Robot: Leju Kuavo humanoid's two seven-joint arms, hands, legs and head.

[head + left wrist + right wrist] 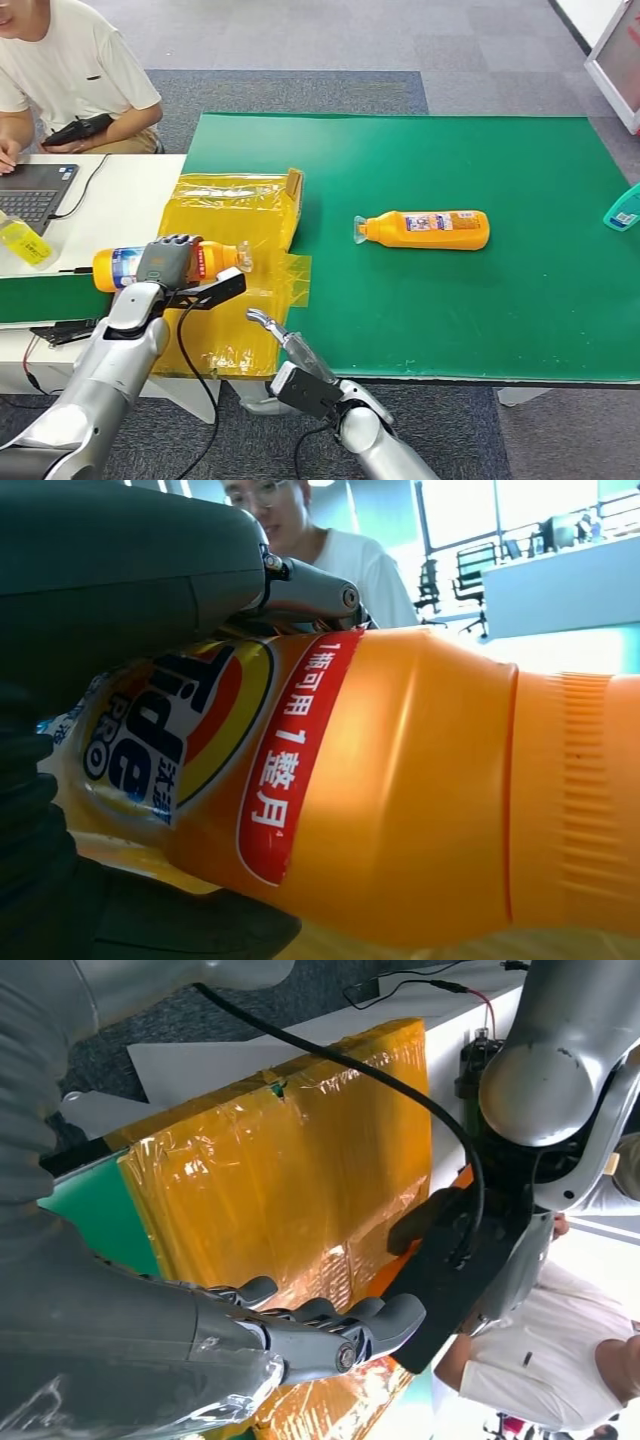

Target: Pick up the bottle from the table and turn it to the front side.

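My left hand (167,262) grips an orange detergent bottle (215,257) around its middle and holds it lying sideways over the yellow-taped box, cap end toward the table's middle. Up close, the held bottle (423,780) shows its blue, yellow and red label beside my left hand (113,580). A second orange bottle (426,229) lies on its side on the green table (468,330), clear cap pointing left. My right hand (290,345) hovers at the table's front edge, fingers stretched out and holding nothing; from the wrist, my right hand (317,1325) points toward the taped box.
A flattened box wrapped in yellow tape (234,270) covers the table's left end. A person (68,70) sits at a white desk (128,205) with a laptop (34,190) at the far left. A teal object (623,210) lies at the right edge.
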